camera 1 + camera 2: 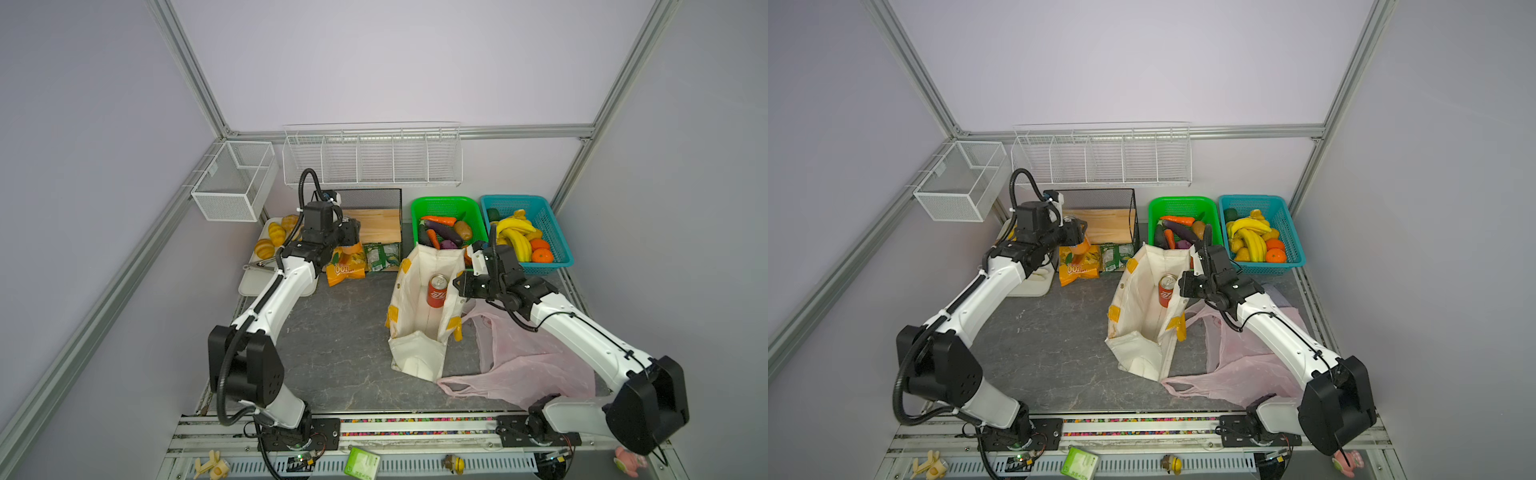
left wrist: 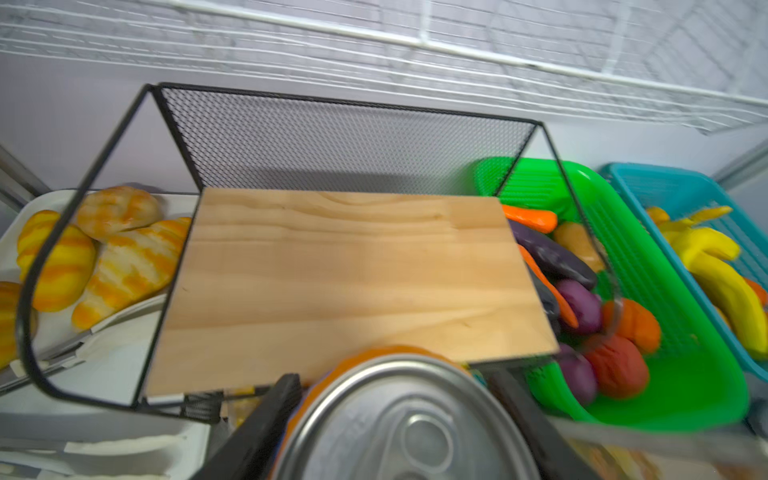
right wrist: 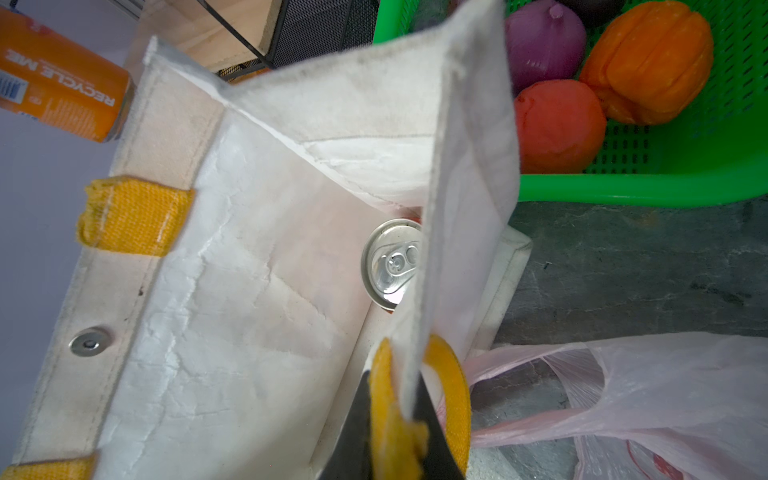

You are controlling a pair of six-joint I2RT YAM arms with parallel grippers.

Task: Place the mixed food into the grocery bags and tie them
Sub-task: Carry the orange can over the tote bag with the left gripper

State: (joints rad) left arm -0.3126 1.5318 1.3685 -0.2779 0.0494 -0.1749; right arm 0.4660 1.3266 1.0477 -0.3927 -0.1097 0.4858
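Between left end effector (image 2: 392,380) jaws: orange soda can (image 2: 399,424)

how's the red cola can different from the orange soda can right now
The red cola can stands upright inside the cream tote; the orange soda can is outside it, by the black mesh shelf. No gripper touches the red cola can; the left gripper clasps the orange soda can. Both are drinks cans with silver tops.
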